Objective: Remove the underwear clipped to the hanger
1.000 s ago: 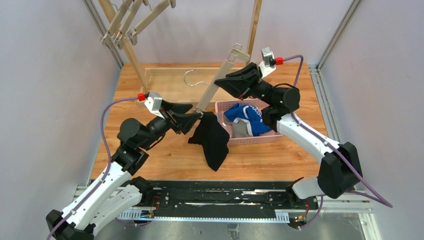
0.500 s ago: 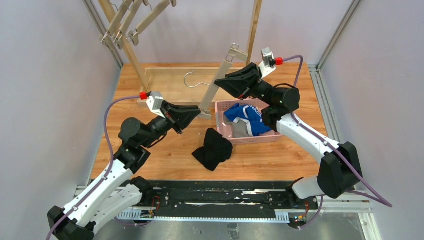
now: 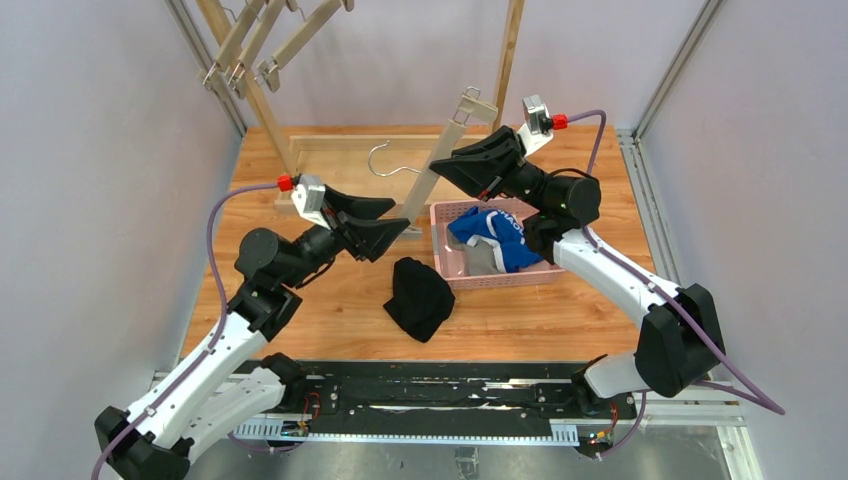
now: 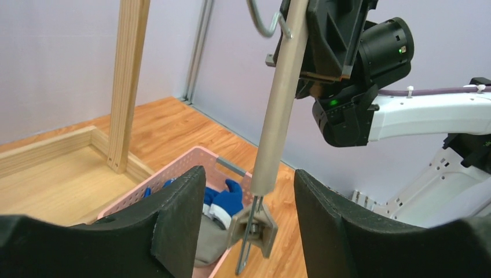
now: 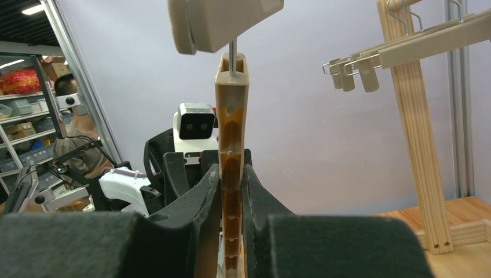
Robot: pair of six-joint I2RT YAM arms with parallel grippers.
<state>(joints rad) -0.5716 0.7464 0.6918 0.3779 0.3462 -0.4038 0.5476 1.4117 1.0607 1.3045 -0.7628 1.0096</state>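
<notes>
My right gripper (image 3: 452, 160) (image 5: 231, 174) is shut on the bar of the wooden hanger (image 3: 438, 160) (image 5: 231, 133), holding it tilted above the table. The hanger's lower clip (image 4: 253, 229) hangs bare between the fingers of my open left gripper (image 3: 398, 220) (image 4: 249, 226), touching neither. Black underwear (image 3: 420, 298) lies crumpled on the table below, apart from both grippers. Blue underwear (image 3: 495, 235) (image 4: 226, 200) and grey underwear (image 3: 478, 260) (image 4: 207, 243) lie in the pink basket (image 3: 445, 212) (image 4: 173, 174).
A wooden rack (image 3: 250, 95) with several spare clip hangers (image 3: 265, 45) (image 5: 405, 46) stands at the back left. Its upright post (image 3: 510, 45) (image 4: 128, 87) rises behind the basket. A metal hook (image 3: 385, 158) sticks out from the held hanger.
The black underwear came off the lower clip and dropped onto the table. My left gripper closed on that clip, then opened again. The right arm has stayed still.
</notes>
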